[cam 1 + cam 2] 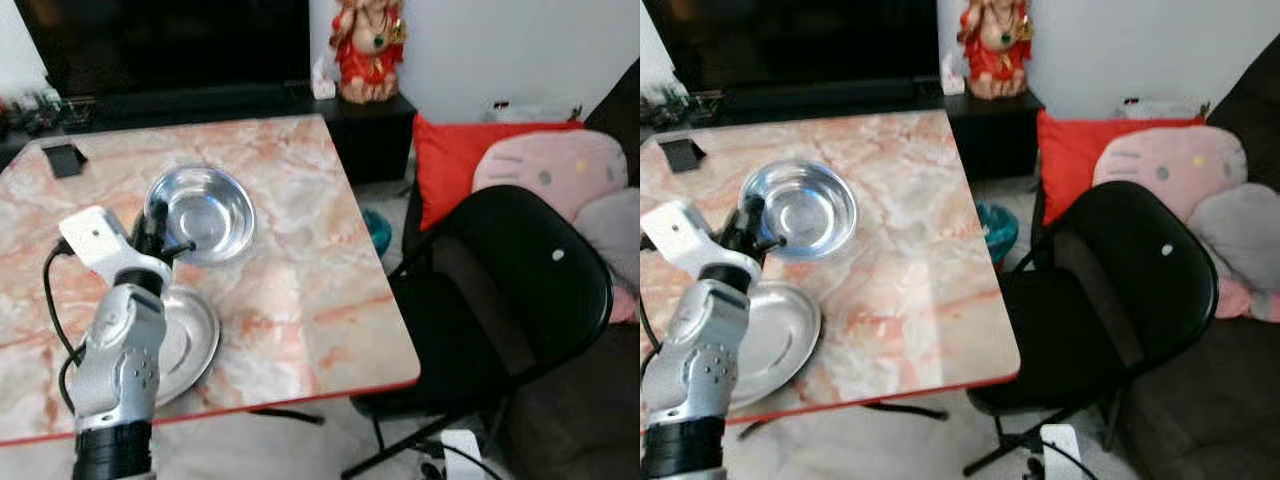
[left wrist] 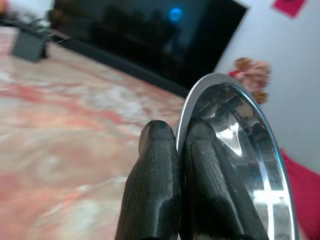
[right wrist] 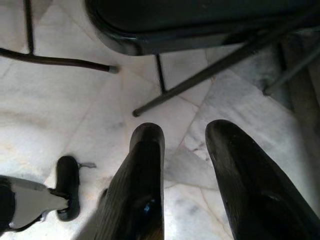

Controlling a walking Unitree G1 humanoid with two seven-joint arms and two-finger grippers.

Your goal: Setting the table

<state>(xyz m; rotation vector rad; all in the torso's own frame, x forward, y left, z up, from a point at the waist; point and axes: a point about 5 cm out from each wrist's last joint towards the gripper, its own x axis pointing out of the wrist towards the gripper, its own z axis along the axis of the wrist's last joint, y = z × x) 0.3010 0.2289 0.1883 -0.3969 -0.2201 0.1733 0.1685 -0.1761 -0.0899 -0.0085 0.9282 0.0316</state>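
Above the table (image 1: 300, 250), the left end effector (image 1: 160, 240) pinches the near rim of the bowl (image 1: 205, 210). A plate (image 1: 190, 340) lies just beside it, closer to the robot. The right end effector (image 3: 185, 165) hangs spread over the floor.

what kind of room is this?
Likely a home living-dining room: a marble-look table with a steel bowl and plate, a TV behind it, cushions beside a folding chair.

Marble table (image 1: 300, 250), black folding chair (image 1: 510, 290)
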